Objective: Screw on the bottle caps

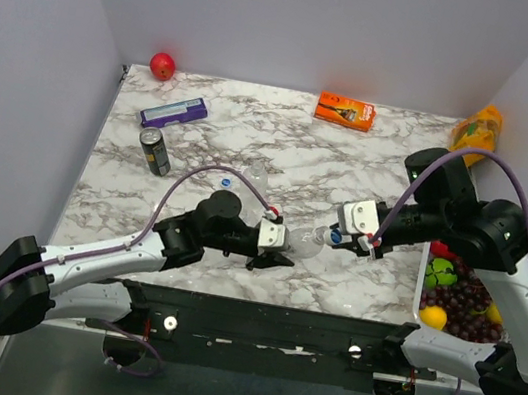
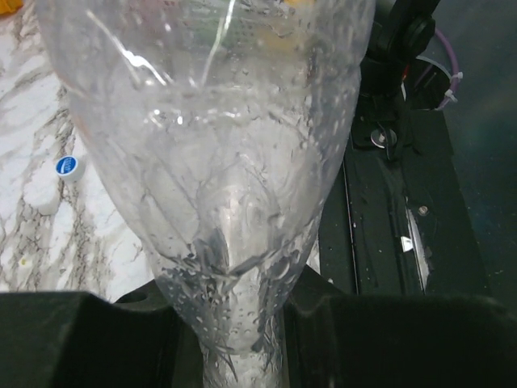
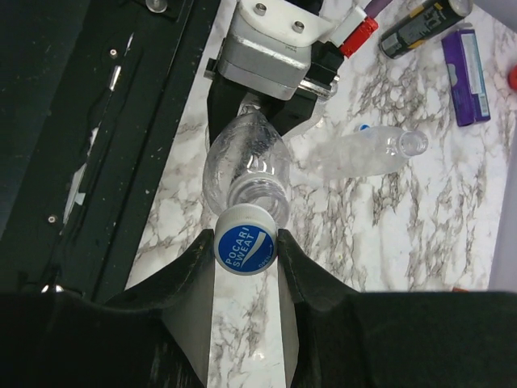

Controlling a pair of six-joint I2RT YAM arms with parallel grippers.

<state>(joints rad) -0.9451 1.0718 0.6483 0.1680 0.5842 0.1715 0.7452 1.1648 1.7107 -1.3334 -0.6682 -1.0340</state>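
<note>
My left gripper (image 1: 281, 248) is shut on the base end of a clear bottle (image 1: 304, 242), held level with its neck toward the right arm. In the left wrist view the bottle (image 2: 218, 162) fills the frame above that gripper (image 2: 234, 323). My right gripper (image 1: 343, 237) is shut on a blue cap (image 3: 245, 249) printed Pocari Sweat, right at the bottle's open mouth (image 3: 257, 194); part of the threaded neck still shows. A second clear bottle (image 1: 257, 176) lies on the table, open, with another blue cap (image 1: 227, 182) beside it; a third cap shows in the left wrist view (image 2: 69, 166).
A dark can (image 1: 155, 151) and a purple box (image 1: 174, 113) lie at the left, a red apple (image 1: 162, 65) in the far left corner. An orange box (image 1: 346, 110) and a yellow bag (image 1: 477, 127) are at the back. A white fruit tray (image 1: 423, 285) stands at the right.
</note>
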